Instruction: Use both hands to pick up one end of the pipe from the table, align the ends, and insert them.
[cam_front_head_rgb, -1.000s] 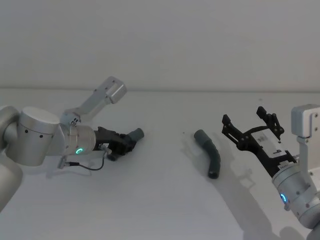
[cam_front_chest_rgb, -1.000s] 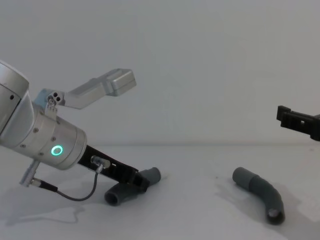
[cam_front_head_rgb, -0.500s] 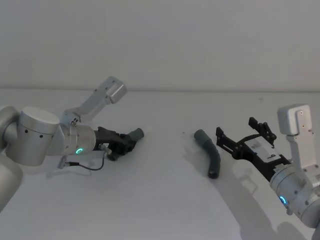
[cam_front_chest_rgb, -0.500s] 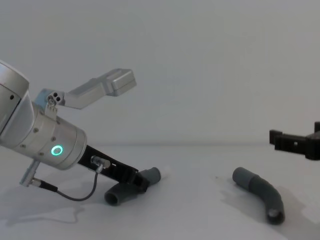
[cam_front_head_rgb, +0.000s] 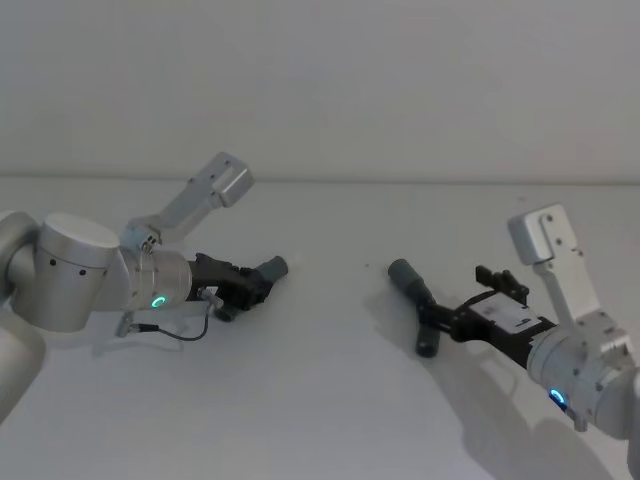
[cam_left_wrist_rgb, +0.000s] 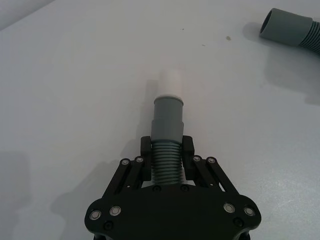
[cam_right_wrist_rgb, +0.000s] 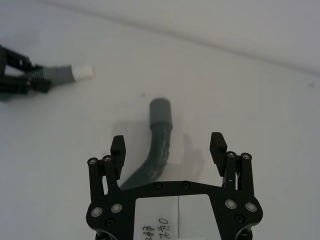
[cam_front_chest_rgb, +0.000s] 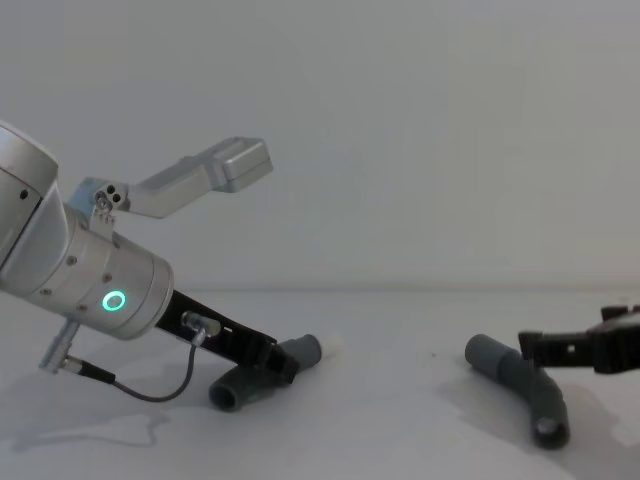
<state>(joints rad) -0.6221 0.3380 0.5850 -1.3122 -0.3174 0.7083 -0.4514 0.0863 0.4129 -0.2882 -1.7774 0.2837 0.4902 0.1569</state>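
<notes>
- Your right arm (cam_front_head_rgb: 585, 372) has swung down in the last second. It has carried the right hand (cam_right_wrist_rgb: 168, 142) from high above the sleeve piece (cam_front_chest_rgb: 536, 393) to lower down, still above it and to its right. Your left arm (cam_front_head_rgb: 75, 272) has held its pose.
- Both pipe halves are on the white table (cam_front_head_rgb: 320, 410). The sleeve piece lies flat on it, and I take that piece as the landmark here.
- The right hand hovers above and to the right of the sleeve piece with its fingers spread. It is still clear of the piece, so nothing is gripped yet.
- The left hand (cam_left_wrist_rgb: 167, 146) is well apart from the sleeve piece, on the robot's left of it. It is clamped on the ribs of the tip piece (cam_left_wrist_rgb: 166, 162), just behind that piece's collar.
- The narrow collar (cam_left_wrist_rgb: 168, 116) and its white tip (cam_left_wrist_rgb: 169, 83) point roughly toward the sleeve piece. The wide collar (cam_right_wrist_rgb: 161, 111) is the end of the sleeve piece farther from the right hand.
- By my reading, one grasp is made. You still have to close the right hand, lift both pieces, line up the collars and push the tip in.
- A white label (cam_right_wrist_rgb: 177, 214) on the right hand's body has handwriting on it. It runs off the picture's edge and I cannot read it reliably.
</notes>
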